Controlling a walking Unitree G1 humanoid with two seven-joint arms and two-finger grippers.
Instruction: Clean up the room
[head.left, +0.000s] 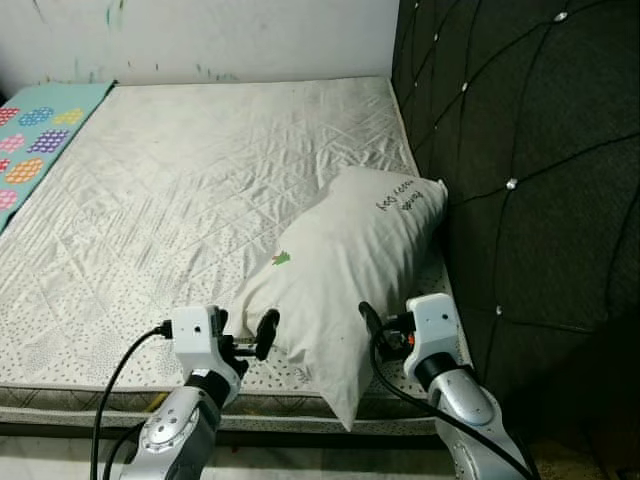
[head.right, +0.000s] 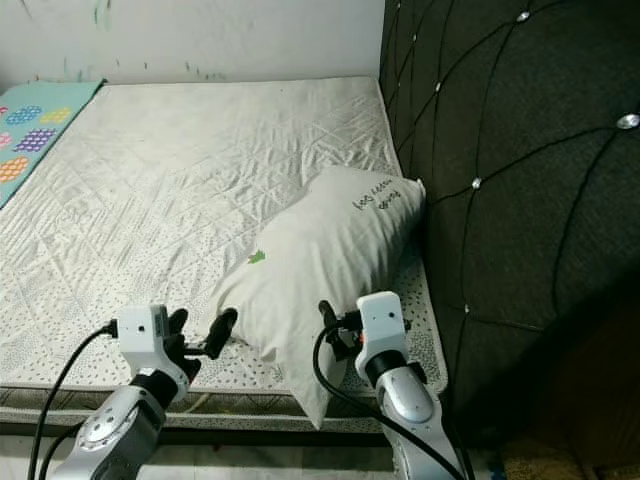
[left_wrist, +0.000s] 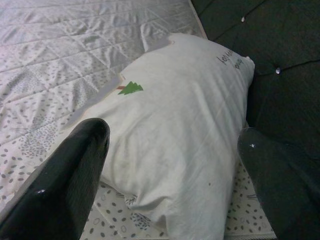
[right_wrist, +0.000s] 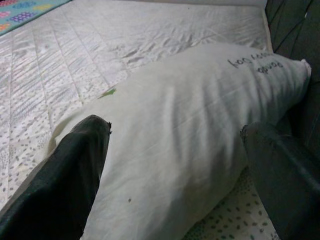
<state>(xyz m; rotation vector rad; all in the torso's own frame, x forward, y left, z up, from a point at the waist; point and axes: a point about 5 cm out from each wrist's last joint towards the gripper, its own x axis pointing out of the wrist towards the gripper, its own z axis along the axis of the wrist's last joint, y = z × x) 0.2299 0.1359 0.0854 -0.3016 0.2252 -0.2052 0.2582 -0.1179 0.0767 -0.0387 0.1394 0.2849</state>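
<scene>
Matt cloth pillow (head.left: 345, 260), quilted cloth mattress (head.left: 170, 190), dark tufted upholstered headboard (head.left: 530, 170).

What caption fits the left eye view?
Both open tools, left tool and right tool, flank a white pillow on the bed.

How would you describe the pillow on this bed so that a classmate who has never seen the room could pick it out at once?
Start at the dark tufted headboard along the right side of the white quilted mattress. Leaning against it, at the near corner of the bed, lies the cream pillow, one end overhanging the mattress edge. It carries a small green tree print and dark handwritten-style lettering near its far end.
</scene>
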